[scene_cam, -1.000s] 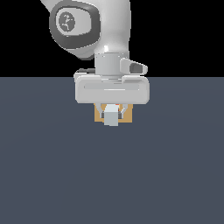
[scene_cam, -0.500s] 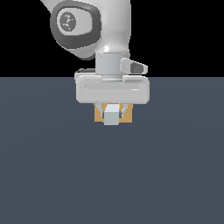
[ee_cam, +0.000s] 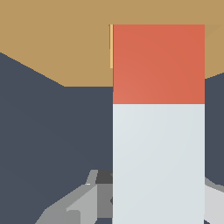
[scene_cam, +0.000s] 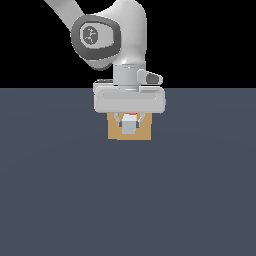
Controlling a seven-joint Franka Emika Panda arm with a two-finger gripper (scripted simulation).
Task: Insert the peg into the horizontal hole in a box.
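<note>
In the exterior view the tan box [scene_cam: 115, 132] stands on the dark floor behind my gripper [scene_cam: 129, 124]. The gripper is shut on the peg [scene_cam: 129, 128], which is seen end-on as a pale grey square with a thin red strip above it, in front of the middle of the box's face. In the wrist view the peg [ee_cam: 158, 148] runs away from my fingers [ee_cam: 83, 203]. Its red-orange end [ee_cam: 158, 61] reaches the box [ee_cam: 57, 39]. A thin lighter strip of the hole [ee_cam: 111, 46] shows beside the red end. The rest of the hole is hidden by the peg.
A flat dark blue-grey floor [scene_cam: 60, 200] spreads around the box on all sides. The robot arm [scene_cam: 107, 37] rises above the gripper against a black background.
The gripper and peg have shifted slightly upward in the exterior view. A red strip of the peg now shows above its grey end face. The box has not moved.
</note>
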